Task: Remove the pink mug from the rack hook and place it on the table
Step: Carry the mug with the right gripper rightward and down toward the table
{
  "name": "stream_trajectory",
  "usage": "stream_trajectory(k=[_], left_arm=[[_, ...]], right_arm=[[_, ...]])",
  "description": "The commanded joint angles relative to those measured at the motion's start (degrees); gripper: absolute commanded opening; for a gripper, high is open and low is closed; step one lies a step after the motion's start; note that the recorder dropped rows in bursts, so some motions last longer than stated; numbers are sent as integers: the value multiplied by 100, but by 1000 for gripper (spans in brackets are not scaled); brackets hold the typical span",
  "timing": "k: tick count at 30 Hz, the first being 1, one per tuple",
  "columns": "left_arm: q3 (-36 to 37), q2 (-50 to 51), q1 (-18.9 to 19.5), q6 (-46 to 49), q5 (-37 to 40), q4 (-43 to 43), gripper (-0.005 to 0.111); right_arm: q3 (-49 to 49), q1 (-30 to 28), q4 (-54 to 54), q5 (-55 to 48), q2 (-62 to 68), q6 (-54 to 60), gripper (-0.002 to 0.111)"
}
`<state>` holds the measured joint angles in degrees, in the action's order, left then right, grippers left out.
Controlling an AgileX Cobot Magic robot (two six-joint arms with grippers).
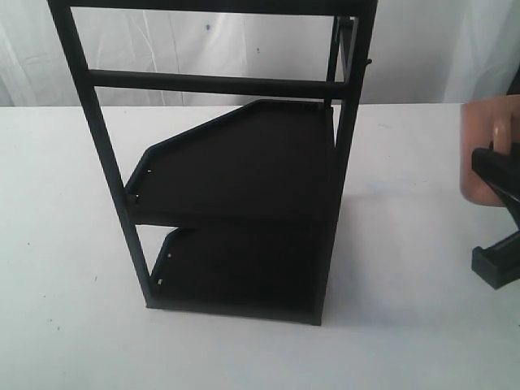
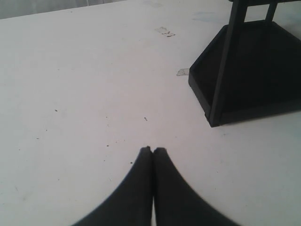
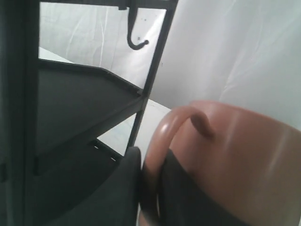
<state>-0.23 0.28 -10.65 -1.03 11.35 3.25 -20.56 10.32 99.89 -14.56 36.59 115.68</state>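
Note:
The pink mug [image 1: 487, 138] hangs in the air at the far right edge of the exterior view, off the rack [image 1: 244, 171] and above the table [image 1: 406, 309]. My right gripper [image 3: 149, 174] is shut on the mug's loop handle [image 3: 174, 123], one finger inside the loop, one outside. The mug body [image 3: 249, 160] fills the lower right of the right wrist view. The hook [image 3: 136, 43] sits bare on the rack's upper post, well away from the mug. My left gripper [image 2: 152, 149] is shut on nothing, well above the table [image 2: 84, 94] near the rack's bottom tray [image 2: 244, 80].
The rack's two dark shelf trays [image 1: 252, 162] stand mid-table. A pale curtain hangs behind. A small scrap of tape [image 2: 182, 72] lies on the table by the rack's base.

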Motion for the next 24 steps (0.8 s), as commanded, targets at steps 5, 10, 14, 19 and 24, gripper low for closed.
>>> stream_trajectory(k=[5,10,14,19,24], left_arm=[[23,-28,25,-26,18,12,0],[23,-28,25,-26,18,12,0],[23,-28,25,-26,18,12,0],[23,-28,25,-26,18,12,0],[23,-28,25,-26,18,12,0]], right_arm=[[-391,-8,-3757,36,-43,-3843,0],[-422,-8,-7126,681,-43,-7969,0],[-372,186,-8001,842,-43,-8869,0],[-64,695,-8258,1599,-43,-8958,0],[158,1069,-8695,2159,-43,-9362,0]])
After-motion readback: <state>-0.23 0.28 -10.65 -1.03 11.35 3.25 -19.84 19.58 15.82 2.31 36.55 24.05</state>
